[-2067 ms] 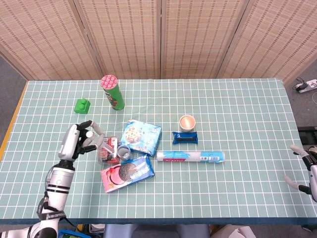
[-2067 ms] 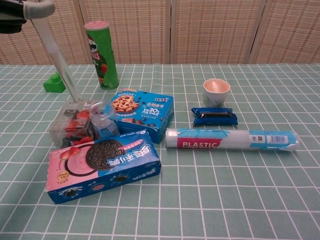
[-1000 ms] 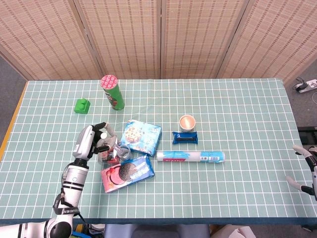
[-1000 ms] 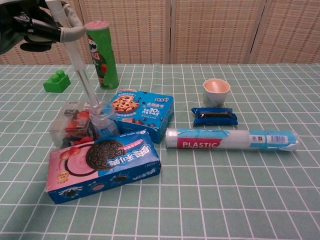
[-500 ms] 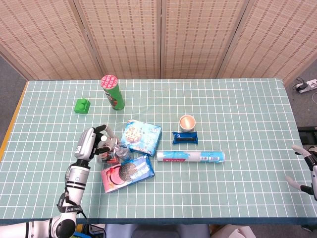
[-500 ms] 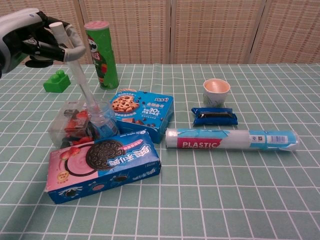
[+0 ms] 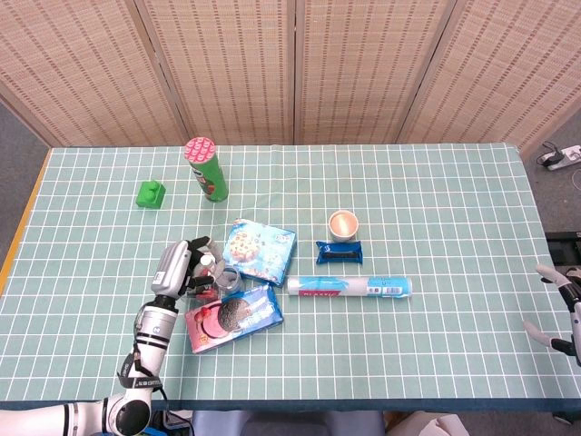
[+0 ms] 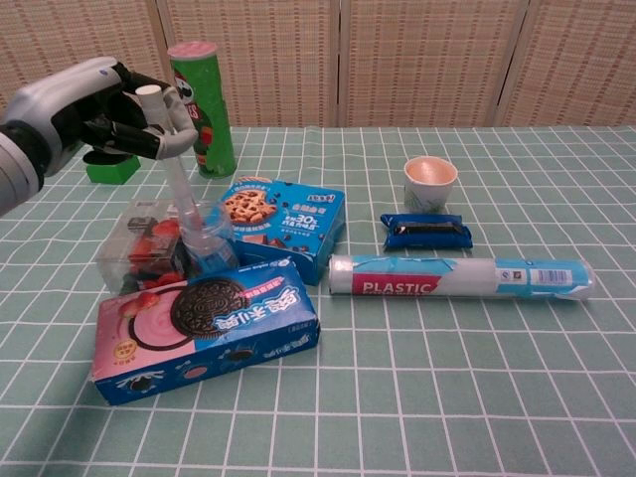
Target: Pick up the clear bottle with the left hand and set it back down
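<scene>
The clear bottle (image 8: 206, 241) with a blue label stands upright between a clear snack box (image 8: 142, 252) and the blue cookie box (image 8: 284, 224); in the head view the bottle (image 7: 227, 277) shows only its top. My left hand (image 8: 107, 112) hovers above and to the left of it, fingers nearly closed, and a clear straw (image 8: 179, 184) reaches down to the bottle's mouth. The hand holds the straw. In the head view the left hand (image 7: 185, 266) lies just left of the bottle. My right hand (image 7: 563, 311) is at the table's far right edge, fingers spread and empty.
An Oreo box (image 8: 204, 328) lies right in front of the bottle. A green chip can (image 8: 204, 107) and a green block (image 8: 111, 169) stand behind my left hand. To the right are a paper cup (image 8: 430, 183), a blue snack packet (image 8: 426, 232) and a plastic-wrap roll (image 8: 462, 275).
My left hand has moved right and lower, from the table's left side to just above the clear bottle. The bottle and the right hand have not moved.
</scene>
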### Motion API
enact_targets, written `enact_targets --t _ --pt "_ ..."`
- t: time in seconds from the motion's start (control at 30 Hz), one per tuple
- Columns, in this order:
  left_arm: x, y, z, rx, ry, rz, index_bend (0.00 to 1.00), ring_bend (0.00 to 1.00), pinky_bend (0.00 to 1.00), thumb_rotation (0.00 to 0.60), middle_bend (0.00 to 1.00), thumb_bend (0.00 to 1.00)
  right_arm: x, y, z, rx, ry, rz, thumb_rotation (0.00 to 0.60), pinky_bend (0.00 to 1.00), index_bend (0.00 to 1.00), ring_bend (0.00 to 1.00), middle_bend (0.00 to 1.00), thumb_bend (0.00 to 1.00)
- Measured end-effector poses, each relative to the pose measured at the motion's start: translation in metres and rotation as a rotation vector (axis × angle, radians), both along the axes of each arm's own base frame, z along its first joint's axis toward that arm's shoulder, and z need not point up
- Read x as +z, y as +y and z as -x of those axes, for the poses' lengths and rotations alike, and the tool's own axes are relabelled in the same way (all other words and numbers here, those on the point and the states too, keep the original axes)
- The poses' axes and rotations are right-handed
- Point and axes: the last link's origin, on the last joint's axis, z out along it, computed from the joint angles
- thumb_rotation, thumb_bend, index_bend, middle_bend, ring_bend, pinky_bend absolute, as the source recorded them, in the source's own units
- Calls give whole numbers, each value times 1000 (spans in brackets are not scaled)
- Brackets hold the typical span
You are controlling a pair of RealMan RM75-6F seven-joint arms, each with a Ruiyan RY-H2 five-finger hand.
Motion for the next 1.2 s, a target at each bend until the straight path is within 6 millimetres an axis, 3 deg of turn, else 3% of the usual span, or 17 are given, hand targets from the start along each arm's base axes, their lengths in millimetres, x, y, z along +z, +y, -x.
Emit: enact_targets --t 1.03,1.13,1.2 --pt "-25 4 11 -60 96 -42 695 1000 1000 600 1000 599 3 3 0 6 -10 4 600 525 221 256 331 68" --pt "-25 4 13 -67 109 -43 668 1000 1000 600 1000 529 3 3 0 5 -11 4 600 525 221 255 331 67" --pt "-25 3 14 -69 117 -36 626 1000 1000 600 1000 419 3 2 0 5 -10 4 600 525 221 255 331 67"
